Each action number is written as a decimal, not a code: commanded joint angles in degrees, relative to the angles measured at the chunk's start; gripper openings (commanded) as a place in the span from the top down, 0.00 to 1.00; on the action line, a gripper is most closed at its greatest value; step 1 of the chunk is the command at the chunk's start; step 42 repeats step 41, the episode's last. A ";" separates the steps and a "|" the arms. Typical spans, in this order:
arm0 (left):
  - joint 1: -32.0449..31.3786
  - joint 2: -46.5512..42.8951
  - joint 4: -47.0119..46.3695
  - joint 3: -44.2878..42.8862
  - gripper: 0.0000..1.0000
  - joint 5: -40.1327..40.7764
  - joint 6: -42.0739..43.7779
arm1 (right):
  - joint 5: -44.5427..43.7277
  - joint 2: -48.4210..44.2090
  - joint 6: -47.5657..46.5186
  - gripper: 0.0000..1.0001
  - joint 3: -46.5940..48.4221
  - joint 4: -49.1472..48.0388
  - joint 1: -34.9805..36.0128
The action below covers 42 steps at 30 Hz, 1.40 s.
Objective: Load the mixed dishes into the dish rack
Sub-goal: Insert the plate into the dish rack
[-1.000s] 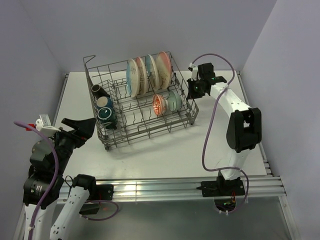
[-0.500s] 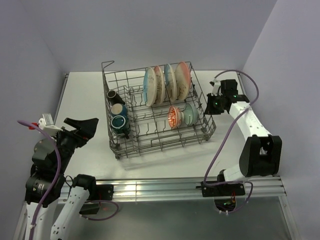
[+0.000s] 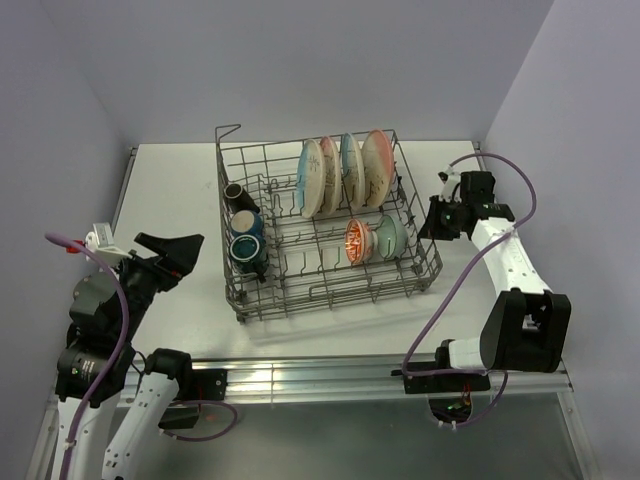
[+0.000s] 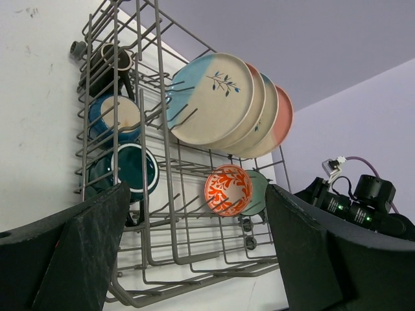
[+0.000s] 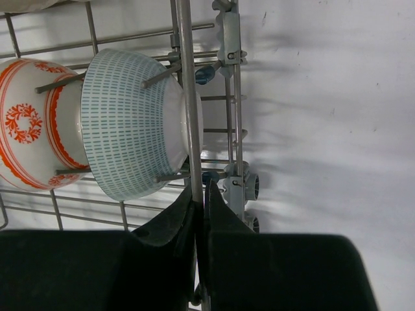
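Note:
The dish rack (image 3: 330, 300), a grey wire basket, stands mid-table. Several two-tone plates (image 3: 345, 172) stand upright in its back row. Three mugs (image 3: 245, 225) lie along its left side, and an orange-red bowl (image 3: 358, 238) and a pale green bowl (image 3: 390, 237) sit on its right. My right gripper (image 3: 432, 222) is at the rack's right wall. In the right wrist view it (image 5: 199, 191) is shut on a rim wire of the rack (image 5: 188, 97), beside the green bowl (image 5: 130, 123). My left gripper (image 3: 185, 255) hangs open to the left of the rack, with nothing between its fingers (image 4: 97, 240).
Walls close the table at the back and on both sides. Small wheels (image 5: 249, 188) show under the rack's right edge. Bare white tabletop (image 3: 170, 190) lies left of the rack and along the front (image 3: 340, 335). The right arm's cable (image 3: 450, 290) loops over the table's right part.
The rack has slid to the right across the table with my right gripper shut on its right wall; the right arm has folded back to the right. The left gripper has barely shifted.

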<state>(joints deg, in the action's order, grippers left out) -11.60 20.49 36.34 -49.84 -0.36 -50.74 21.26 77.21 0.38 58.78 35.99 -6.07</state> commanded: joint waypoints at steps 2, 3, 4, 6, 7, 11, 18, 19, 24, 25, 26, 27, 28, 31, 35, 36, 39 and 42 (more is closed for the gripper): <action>0.08 0.34 -3.64 0.45 0.09 -2.01 -0.15 | -0.87 1.27 10.52 1.00 -0.08 0.04 -1.85; 0.17 0.51 -3.73 0.28 0.09 -2.10 -0.15 | -0.08 1.45 9.82 1.00 0.36 0.57 -1.67; 0.08 0.60 -3.64 0.10 0.09 -2.19 -0.06 | 0.45 1.71 9.20 1.00 0.98 0.84 -1.58; 0.17 0.78 -3.38 -0.43 0.08 -2.01 0.47 | 0.80 1.63 8.06 0.92 1.25 1.54 -1.49; 0.17 0.78 -3.29 -0.60 0.08 -1.84 0.64 | 0.46 1.28 7.62 0.87 1.16 1.54 -1.49; 0.17 0.95 -3.82 -0.96 0.08 -1.92 1.08 | -1.13 -1.35 3.06 0.43 1.95 3.12 -1.58; 0.17 3.06 -5.75 -1.74 0.08 -2.89 2.84 | -5.16 -5.66 -6.35 0.28 10.37 7.34 -1.84; 0.08 3.41 -6.01 -2.01 0.08 -3.07 3.19 | -5.95 -6.28 -8.45 0.27 13.26 7.78 -1.84; 0.17 3.94 -7.77 -3.94 0.08 -4.82 7.76 | -11.23 -9.44 -11.10 0.22 19.08 6.12 -1.76; 0.08 3.77 -7.95 -4.12 0.08 -4.82 8.28 | -12.02 -11.36 -10.76 0.20 19.35 4.98 -1.76; 0.17 3.33 -7.95 -4.64 0.08 -4.65 9.42 | -13.07 -12.42 -9.27 0.17 19.35 2.71 -1.76; 0.17 3.07 -7.86 -4.91 0.07 -4.39 9.87 | -15.08 -13.39 -8.39 0.17 19.26 1.64 -1.67; 0.17 2.98 -7.51 -5.17 0.07 -3.60 10.22 | -16.58 -15.32 -7.16 0.14 18.91 0.59 -1.67; 0.17 2.71 -7.16 -5.70 0.06 -3.07 11.36 | -19.23 -18.48 -5.04 0.04 17.86 -1.36 -1.67; 0.17 3.15 -7.25 -5.79 0.05 -3.33 11.72 | -21.17 -21.57 -3.63 0.01 16.19 -1.18 -1.67; 0.17 3.33 -7.33 -5.96 0.05 -3.42 11.72 | -22.30 -22.10 -3.72 0.01 15.93 -1.27 -1.67; 0.08 3.94 -7.25 -5.97 0.05 -3.77 11.89 | -24.59 -26.39 -3.81 0.01 12.69 -3.11 -1.67; 0.17 4.12 -6.98 -6.23 0.05 -3.95 12.24 | -24.51 -28.07 -4.16 0.00 11.27 -4.43 -1.67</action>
